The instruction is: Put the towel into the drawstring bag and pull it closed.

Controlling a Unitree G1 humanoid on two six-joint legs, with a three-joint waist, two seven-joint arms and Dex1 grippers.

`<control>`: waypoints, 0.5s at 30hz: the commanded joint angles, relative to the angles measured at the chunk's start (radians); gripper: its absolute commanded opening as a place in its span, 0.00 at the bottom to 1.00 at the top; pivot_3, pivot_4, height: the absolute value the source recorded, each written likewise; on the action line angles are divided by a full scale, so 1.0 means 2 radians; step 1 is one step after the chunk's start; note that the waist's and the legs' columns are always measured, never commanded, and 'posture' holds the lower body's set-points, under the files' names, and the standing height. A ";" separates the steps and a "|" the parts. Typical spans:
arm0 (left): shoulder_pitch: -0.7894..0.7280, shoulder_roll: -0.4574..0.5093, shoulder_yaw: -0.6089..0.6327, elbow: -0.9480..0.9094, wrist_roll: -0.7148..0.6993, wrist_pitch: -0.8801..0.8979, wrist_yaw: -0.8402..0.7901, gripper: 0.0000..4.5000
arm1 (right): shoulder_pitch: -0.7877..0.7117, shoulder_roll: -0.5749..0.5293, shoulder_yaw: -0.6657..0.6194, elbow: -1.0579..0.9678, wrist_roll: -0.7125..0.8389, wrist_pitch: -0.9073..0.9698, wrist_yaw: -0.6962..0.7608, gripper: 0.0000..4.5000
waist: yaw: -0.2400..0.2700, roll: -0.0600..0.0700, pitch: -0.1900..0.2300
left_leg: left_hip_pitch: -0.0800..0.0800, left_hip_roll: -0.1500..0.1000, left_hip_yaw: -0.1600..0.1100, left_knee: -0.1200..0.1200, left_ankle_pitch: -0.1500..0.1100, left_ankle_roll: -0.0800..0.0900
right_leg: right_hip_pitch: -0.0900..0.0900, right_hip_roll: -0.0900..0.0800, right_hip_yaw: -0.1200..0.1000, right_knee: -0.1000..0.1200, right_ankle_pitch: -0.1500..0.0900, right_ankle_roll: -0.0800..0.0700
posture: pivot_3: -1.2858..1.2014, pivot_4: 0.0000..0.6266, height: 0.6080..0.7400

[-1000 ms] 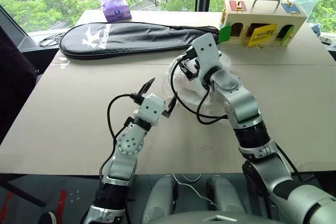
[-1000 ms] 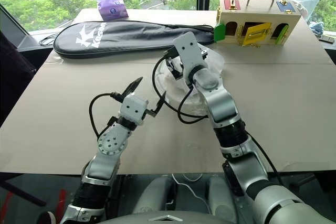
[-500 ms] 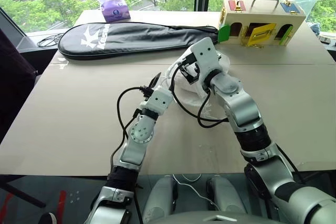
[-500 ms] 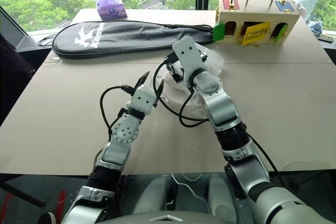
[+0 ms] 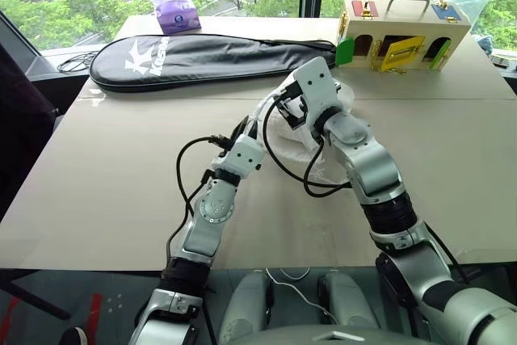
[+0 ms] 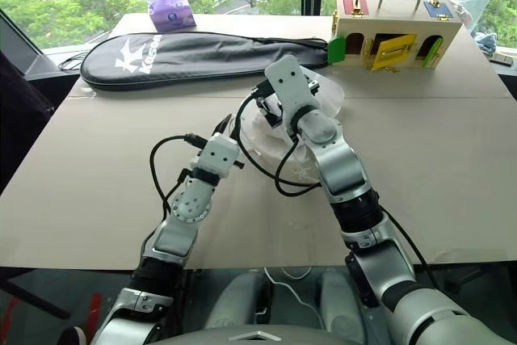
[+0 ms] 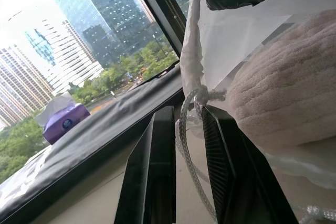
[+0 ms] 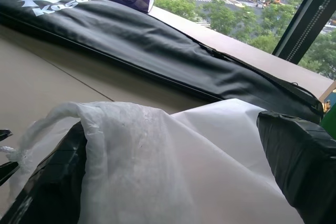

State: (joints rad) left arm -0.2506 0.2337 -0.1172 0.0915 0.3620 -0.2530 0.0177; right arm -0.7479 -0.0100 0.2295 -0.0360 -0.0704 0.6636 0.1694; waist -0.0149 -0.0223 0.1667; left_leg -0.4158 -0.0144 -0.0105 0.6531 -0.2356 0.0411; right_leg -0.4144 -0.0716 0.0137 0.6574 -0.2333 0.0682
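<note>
1. The towel [image 7: 286, 95] sits inside the drawstring bag [image 8: 157, 166]: the left wrist view shows ribbed, off-white terry bulging behind the thin fabric.
2. The bag is near the middle of the table [image 5: 105, 167], bunched around the right gripper and held up off the surface.
3. The right gripper [image 8: 173, 182] has its two black fingers spread wide with the bag's mouth draped over both, one finger [image 8: 296, 156] poking out of the cloth on one side, the other half buried under a gathered fold. So the mouth is stretched open across them.
4. A knotted white cord [image 7: 197, 103] hangs from the bag's mouth and runs straight down between the left gripper's fingers.
5. The left gripper [image 7: 184, 129] points about level at the bag from its near left side, fingers drawn close with only a slim gap, and the cord is in that gap. Whether the pads are actually biting on it, I cannot tell.
6. In the head views the left gripper's tip is just beside the bag's near-left edge, right under the right gripper.
7. Further out, a long black racket case [image 5: 202, 54] lies across the far side of the table.
8. Behind it, a purple tissue pack [image 5: 178, 10] by the window.
9. Far right, a wooden box [image 5: 404, 34] with coloured doors and latches.
</note>
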 commanded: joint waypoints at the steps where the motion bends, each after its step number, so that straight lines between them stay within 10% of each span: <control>1: 0.003 0.003 0.004 -0.024 0.001 -0.014 0.006 0.18 | -0.003 0.003 0.002 -0.025 -0.002 -0.008 0.001 1.00 | 0.000 0.000 0.000 | 0.000 0.000 0.000 0.000 0.000 0.000 | 0.000 0.000 0.000 0.000 0.000 0.000 | 0.52 0.24 1.00; 15: 0.002 0.005 0.003 -0.025 -0.002 -0.026 0.006 0.01 | -0.002 0.003 0.005 -0.023 -0.003 -0.009 0.002 1.00 | 0.000 0.000 0.000 | 0.000 0.000 0.000 0.000 0.000 0.000 | 0.000 0.000 0.000 0.000 0.000 0.000 | 0.52 0.24 1.00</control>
State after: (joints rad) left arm -0.2469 0.2406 -0.1179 0.0886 0.3603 -0.2753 0.0199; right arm -0.7474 -0.0087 0.2362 -0.0360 -0.0714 0.6636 0.1701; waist -0.0149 -0.0223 0.1667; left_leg -0.4158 -0.0144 -0.0105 0.6530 -0.2356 0.0411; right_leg -0.4145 -0.0717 0.0136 0.6573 -0.2333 0.0681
